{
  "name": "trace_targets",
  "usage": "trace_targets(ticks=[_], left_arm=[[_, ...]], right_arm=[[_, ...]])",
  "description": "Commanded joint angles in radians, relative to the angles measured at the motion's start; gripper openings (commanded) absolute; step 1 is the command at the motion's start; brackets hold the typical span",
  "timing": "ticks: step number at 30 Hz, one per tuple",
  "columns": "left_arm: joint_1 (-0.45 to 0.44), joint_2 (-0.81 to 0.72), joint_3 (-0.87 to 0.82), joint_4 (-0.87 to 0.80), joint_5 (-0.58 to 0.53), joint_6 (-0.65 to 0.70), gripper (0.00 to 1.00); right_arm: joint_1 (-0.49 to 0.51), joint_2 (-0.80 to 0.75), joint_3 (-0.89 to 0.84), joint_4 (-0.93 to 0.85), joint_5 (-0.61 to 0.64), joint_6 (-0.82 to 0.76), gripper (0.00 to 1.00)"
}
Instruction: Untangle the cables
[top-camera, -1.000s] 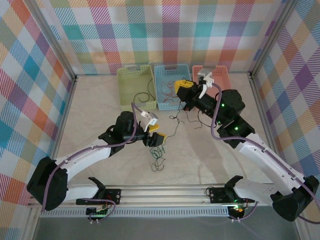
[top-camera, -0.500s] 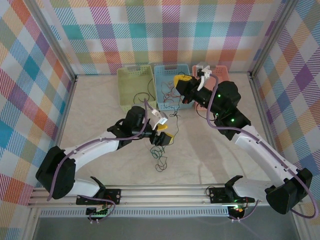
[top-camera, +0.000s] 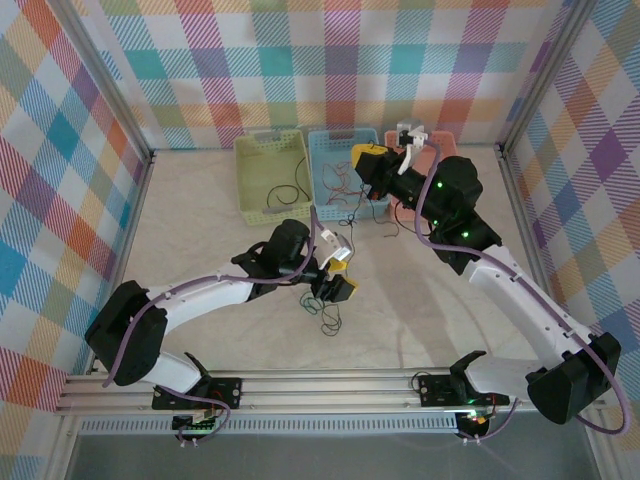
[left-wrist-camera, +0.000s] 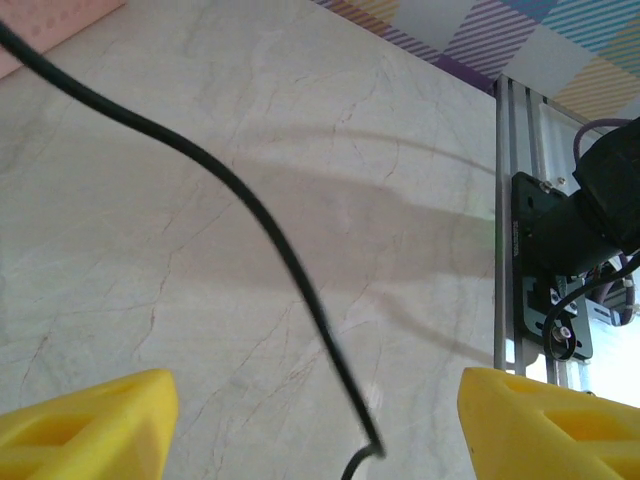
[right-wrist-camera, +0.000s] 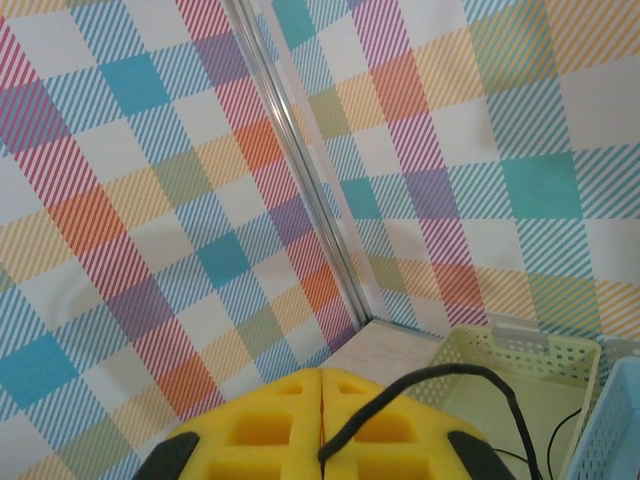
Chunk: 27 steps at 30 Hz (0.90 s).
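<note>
A small tangle of green and black cables (top-camera: 325, 314) lies on the table. My left gripper (top-camera: 338, 281) hovers just above it, open. In the left wrist view its yellow fingertips (left-wrist-camera: 92, 424) stand wide apart, and a black cable (left-wrist-camera: 262, 222) runs slanting between them without touching either. My right gripper (top-camera: 366, 160) is raised over the blue basket (top-camera: 322, 150). Its yellow fingers (right-wrist-camera: 260, 430) are pressed together on a black cable (right-wrist-camera: 440, 372) that loops out of the seam. Red cables (top-camera: 340, 184) lie in the blue basket.
A green basket (top-camera: 262, 170) with a thin black cable stands left of the blue one, a pink basket (top-camera: 438, 150) to its right. Checked walls and metal posts (right-wrist-camera: 300, 180) close in the table. The front rail (left-wrist-camera: 505, 200) carries the arm mounts.
My left gripper has moved right and nearer, to just above the tangle. My right gripper has moved back over the baskets, still shut on the black cable.
</note>
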Motion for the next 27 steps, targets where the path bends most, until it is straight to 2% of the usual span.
trace_targets(ticks=[1,5,7,9,13,16,20,23,27], left_arm=[[-0.016,0.010,0.022,0.051,-0.006,0.016,0.67],[-0.017,0.015,0.034,0.026,-0.016,0.021,0.42],[-0.017,0.011,0.035,0.018,-0.044,0.010,0.15],[-0.018,0.000,0.033,-0.002,-0.088,-0.002,0.00],[-0.016,-0.073,0.010,-0.081,-0.278,-0.016,0.00],[-0.017,-0.162,-0.020,-0.131,-0.367,-0.022,0.00],[-0.014,-0.285,-0.088,-0.159,-0.440,0.009,0.00],[-0.006,-0.358,-0.151,-0.134,-0.553,0.016,0.00],[0.019,-0.414,-0.183,-0.136,-0.589,0.024,0.00]], right_arm=[[-0.011,0.000,0.036,0.039,-0.022,0.024,0.00],[-0.015,-0.002,0.034,0.038,-0.028,0.023,0.00],[-0.020,-0.003,0.032,0.035,-0.032,0.021,0.00],[-0.025,-0.011,0.029,0.030,-0.028,0.013,0.00],[-0.048,-0.047,0.036,-0.068,0.082,-0.033,0.00],[-0.111,-0.087,0.001,-0.088,0.155,-0.047,0.00],[-0.286,-0.161,-0.073,-0.108,0.208,0.007,0.00],[-0.459,-0.205,-0.137,-0.096,0.144,0.151,0.00],[-0.615,-0.233,-0.177,-0.111,0.099,0.262,0.00]])
